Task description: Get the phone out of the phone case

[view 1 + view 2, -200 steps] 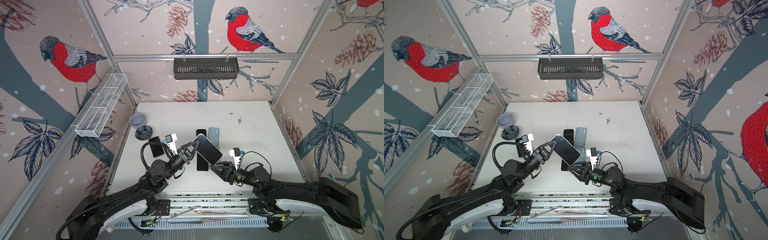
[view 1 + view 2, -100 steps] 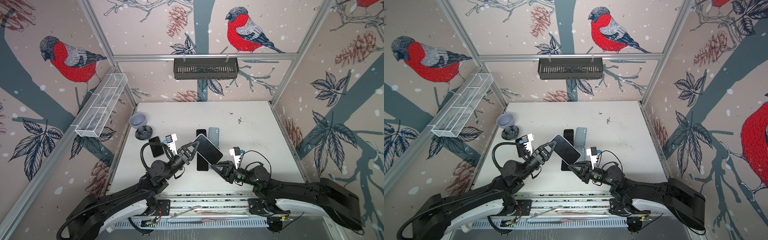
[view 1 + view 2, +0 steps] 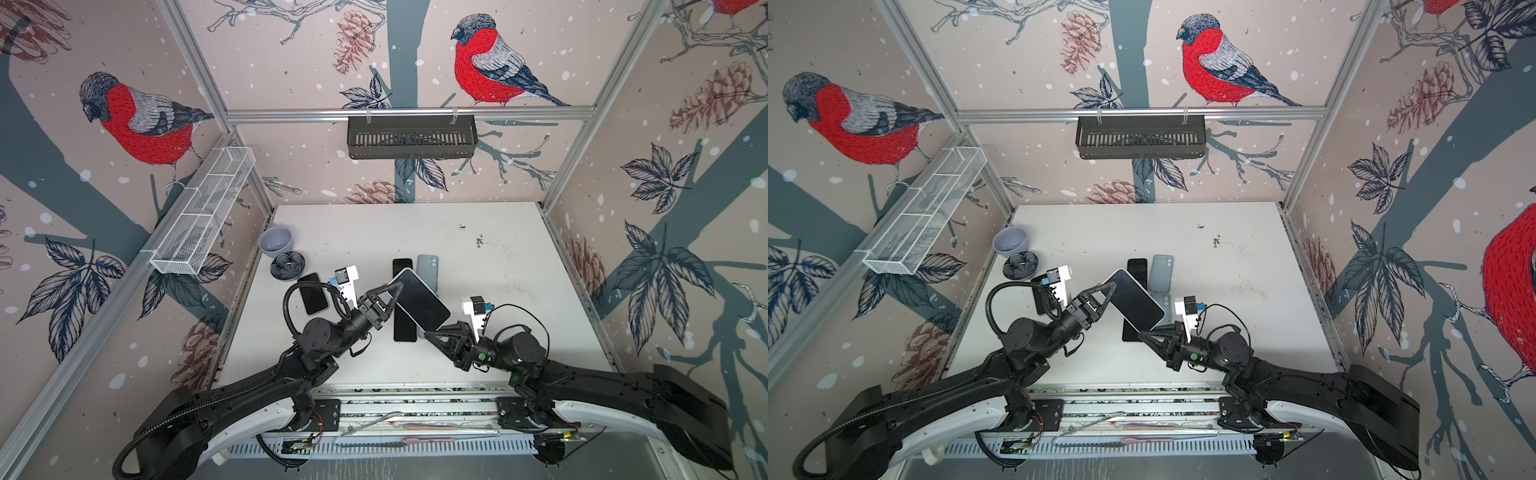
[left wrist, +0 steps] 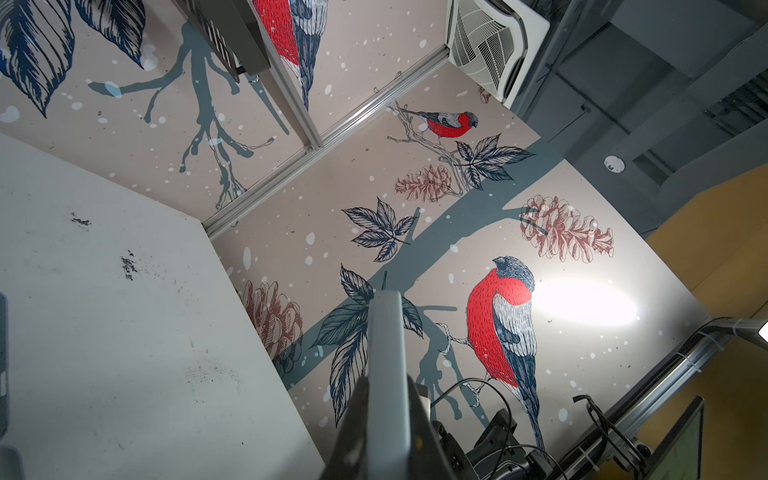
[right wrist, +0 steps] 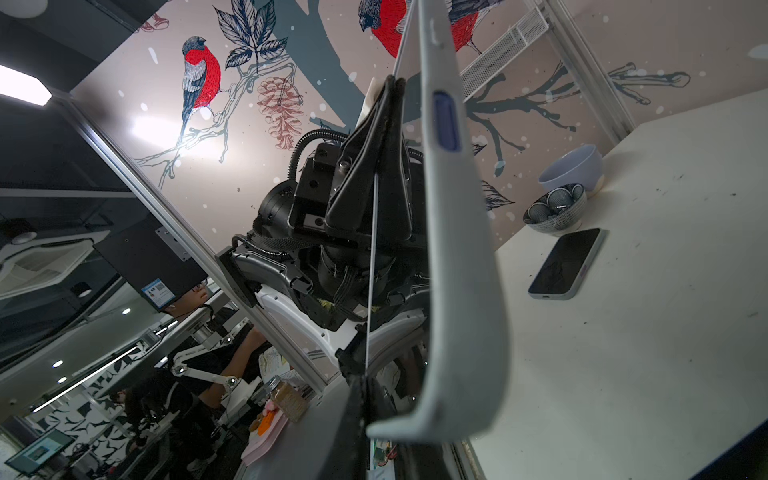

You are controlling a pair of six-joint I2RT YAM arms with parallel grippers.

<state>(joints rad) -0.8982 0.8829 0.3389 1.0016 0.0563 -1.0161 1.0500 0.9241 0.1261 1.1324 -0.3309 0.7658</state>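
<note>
My left tool (image 3: pixel 397 285) pinches the far end of the phone (image 3: pixel 422 301), seated in its phone case (image 5: pixel 461 291) and held tilted above the counter (image 3: pixel 498 291); my right tool (image 3: pixel 429 332) is clamped on the phone case's near corner.

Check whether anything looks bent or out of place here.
The pale phone case bows away from the phone along one side, its corner peeled free, while the left hand and right hand hold the phone tilted above the table.

The phone (image 3: pixel 422 301) partly hides a black handset (image 3: pixel 404 330).
</note>
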